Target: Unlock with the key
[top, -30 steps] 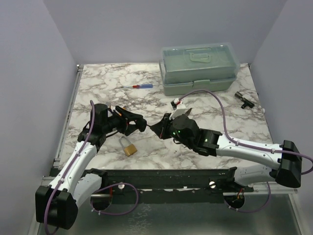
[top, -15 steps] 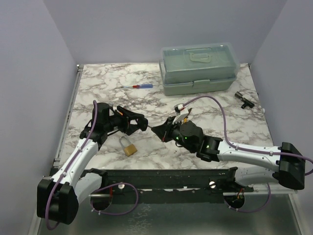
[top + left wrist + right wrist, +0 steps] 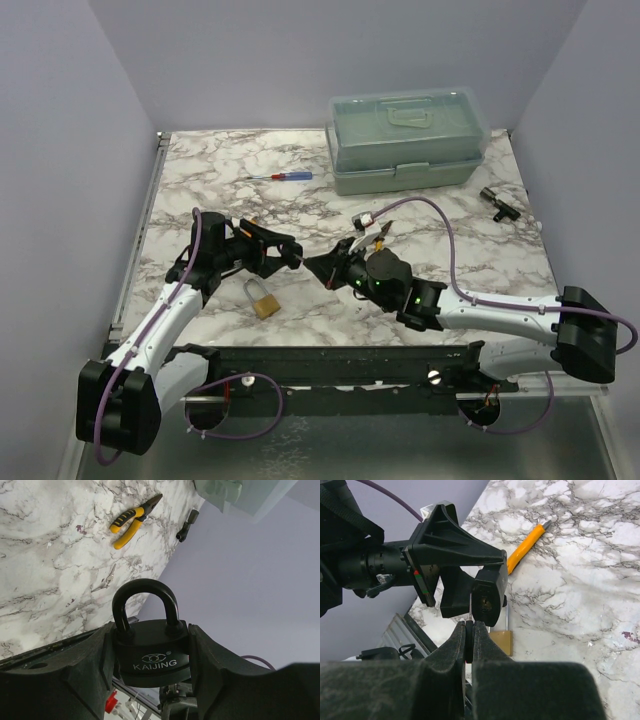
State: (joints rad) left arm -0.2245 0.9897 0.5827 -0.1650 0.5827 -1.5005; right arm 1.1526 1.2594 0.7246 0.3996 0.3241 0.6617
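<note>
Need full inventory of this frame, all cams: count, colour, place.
table: 1, white-grey marble
black padlock: 1, black, shackle closed, clamped in left fingers
key: 1, silver, pinched in right fingers, blade at black padlock's base
brass padlock: 1, brass, on table near left fingers
pliers: 1, yellow handles, mid-table
toolbox: 1, translucent green, table's far side
screwdriver: 1, red-blue, left of toolbox
small part: 1, black, table's right edge
left fingers: 1 pair, black, partly open around black padlock
right fingers: 1 pair, black, shut

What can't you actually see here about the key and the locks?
- The key: the right wrist view shows only an edge-on sliver; whether its tip is inside the black padlock is unclear.
- Top view: the key is only a thin sliver at the right gripper's tip.
- The brass padlock: in the right wrist view, mostly behind the black padlock.
</note>
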